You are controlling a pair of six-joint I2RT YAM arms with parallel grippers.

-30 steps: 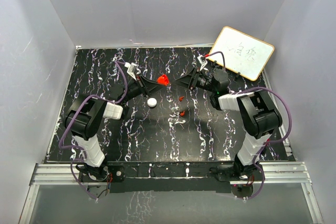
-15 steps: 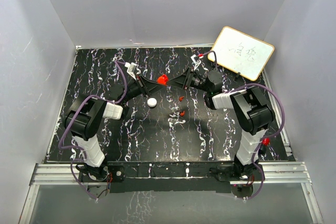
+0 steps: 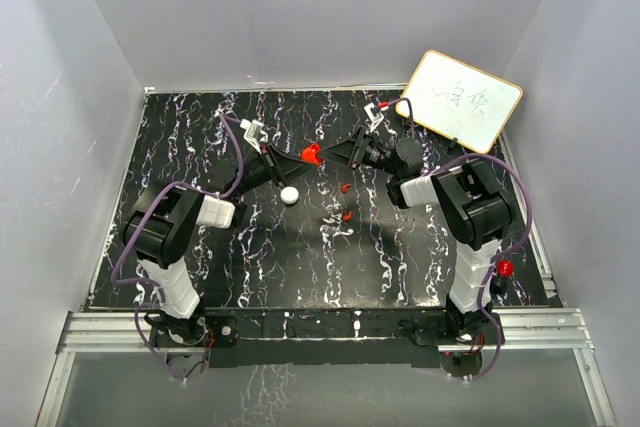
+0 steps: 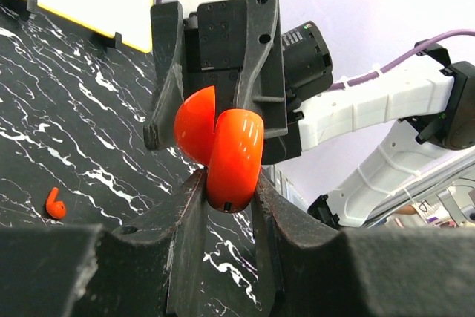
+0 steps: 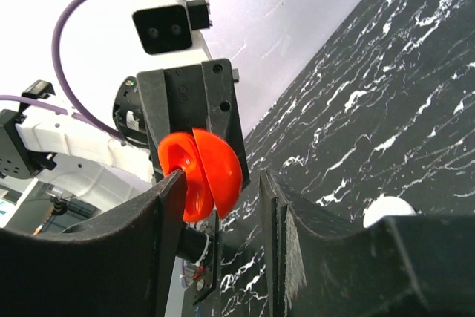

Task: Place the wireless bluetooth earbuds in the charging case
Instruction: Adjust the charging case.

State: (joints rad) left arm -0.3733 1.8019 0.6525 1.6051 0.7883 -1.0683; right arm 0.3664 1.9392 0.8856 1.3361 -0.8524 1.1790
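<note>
Charging case [image 4: 226, 157], hinged open, hangs above the table [image 3: 200, 147], pinched in the left gripper [image 4: 228, 189]. We see the right gripper [image 5: 223, 178] spread around its lid, one finger touching. Earbuds [image 3: 345, 188] lie on the table below.

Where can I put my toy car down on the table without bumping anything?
Bare table in the back left corner, behind the left arm, and along the front between it and the right arm. Crowded: the middle, around the red case, white disc and earbuds.
</note>
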